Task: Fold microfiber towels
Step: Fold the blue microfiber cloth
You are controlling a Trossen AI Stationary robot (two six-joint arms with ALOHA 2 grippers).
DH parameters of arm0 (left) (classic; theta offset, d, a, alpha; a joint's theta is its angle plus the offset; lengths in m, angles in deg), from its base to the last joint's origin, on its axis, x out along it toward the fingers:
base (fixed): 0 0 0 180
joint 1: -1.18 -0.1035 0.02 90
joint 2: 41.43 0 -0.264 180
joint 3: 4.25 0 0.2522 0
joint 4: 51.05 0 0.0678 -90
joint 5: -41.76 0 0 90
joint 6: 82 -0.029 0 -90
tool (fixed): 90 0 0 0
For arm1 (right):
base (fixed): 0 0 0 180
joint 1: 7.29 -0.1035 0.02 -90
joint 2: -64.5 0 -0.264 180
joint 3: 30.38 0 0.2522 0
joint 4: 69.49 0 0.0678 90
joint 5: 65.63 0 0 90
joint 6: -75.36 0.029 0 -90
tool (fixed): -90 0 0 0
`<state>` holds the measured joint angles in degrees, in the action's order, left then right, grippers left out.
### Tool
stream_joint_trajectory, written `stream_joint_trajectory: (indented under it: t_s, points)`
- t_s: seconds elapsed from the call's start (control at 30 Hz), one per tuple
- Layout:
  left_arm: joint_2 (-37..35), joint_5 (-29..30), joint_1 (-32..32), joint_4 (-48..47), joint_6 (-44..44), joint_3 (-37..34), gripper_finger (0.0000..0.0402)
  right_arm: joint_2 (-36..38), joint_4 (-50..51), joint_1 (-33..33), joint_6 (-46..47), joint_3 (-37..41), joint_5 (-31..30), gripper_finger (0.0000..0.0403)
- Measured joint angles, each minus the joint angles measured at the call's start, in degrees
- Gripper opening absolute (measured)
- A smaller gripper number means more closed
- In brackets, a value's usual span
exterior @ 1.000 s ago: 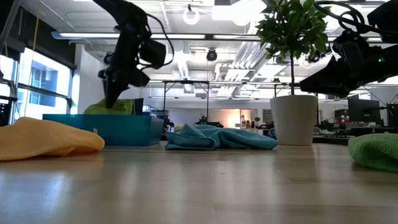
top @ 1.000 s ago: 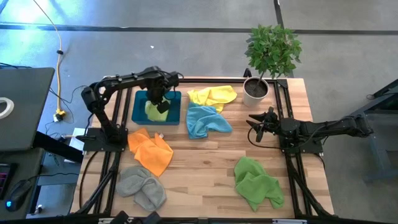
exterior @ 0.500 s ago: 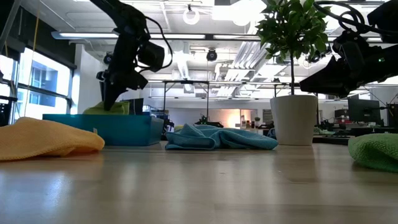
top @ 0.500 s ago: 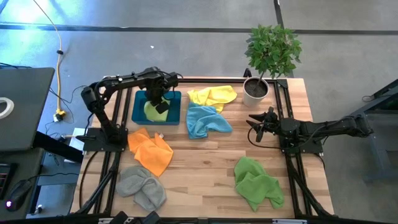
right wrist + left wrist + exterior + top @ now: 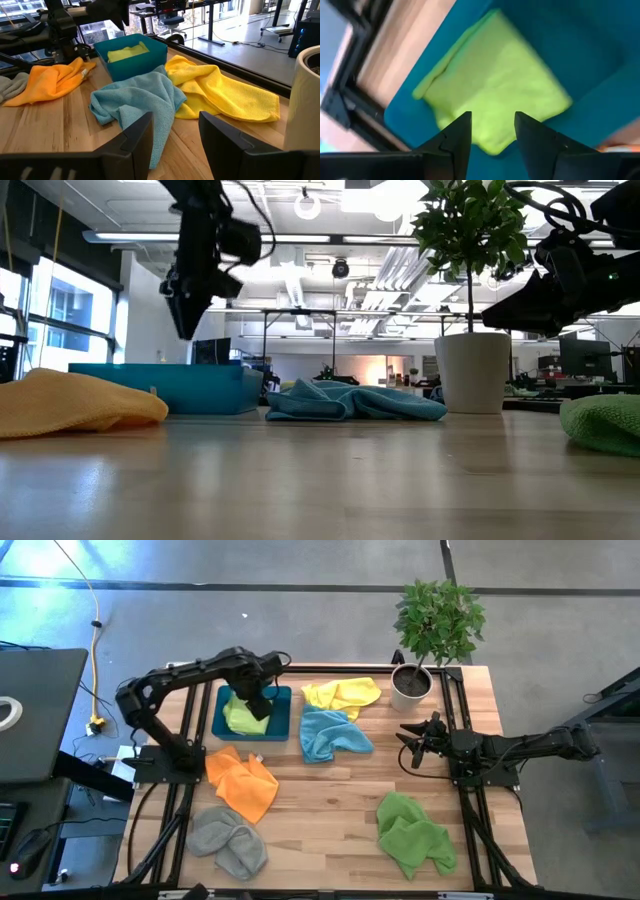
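Hovering left tool [image 5: 257,700], apparently empty.

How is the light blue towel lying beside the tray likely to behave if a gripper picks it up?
The light blue towel lies crumpled in soft folds, so it will probably droop limply. It looks thin and likely light. One edge seems to overlap the yellow towel, which might drag along.

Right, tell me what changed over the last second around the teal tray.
The left gripper let go of the folded light green towel, opened, and lifted clear above the teal tray. The towel now lies flat inside, no longer poking above the rim in the low view. The right gripper stayed parked and open near the plant pot; the other five towels did not move.
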<state>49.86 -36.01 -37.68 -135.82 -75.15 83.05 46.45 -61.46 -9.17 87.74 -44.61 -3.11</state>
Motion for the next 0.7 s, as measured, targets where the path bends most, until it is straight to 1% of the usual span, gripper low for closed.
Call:
stream_joint_trajectory:
  t_s: [0.13,0.27,0.33,0.47,0.57,0.7]
  points:
    - [-2.49,-2.53,5.46,5.84,-1.48,0.04,0.0140,0.01,0.00,-0.01,0.00,0.00,0.00,0.0149]
    - [-2.73,-6.43,13.10,13.62,-3.16,0.04,0.0140,0.02,0.00,-0.01,0.00,0.02,-0.01,0.0149]
    - [-2.55,-7.35,17.58,17.47,-4.81,0.04,0.0140,0.00,0.00,-0.01,0.02,0.00,-0.01,0.0149]
    - [-1.77,-7.19,26.36,24.98,-10.06,0.00,0.0140,0.02,0.02,-0.01,0.00,0.00,-0.01,0.0149]
    - [-0.33,-6.74,31.88,32.91,-15.15,0.12,0.0140,0.00,0.02,0.00,0.02,0.00,0.00,0.0149]
    - [3.26,-5.07,35.00,40.74,-17.97,0.20,0.0140,-0.02,0.02,0.00,0.00,0.02,0.01,0.0149]
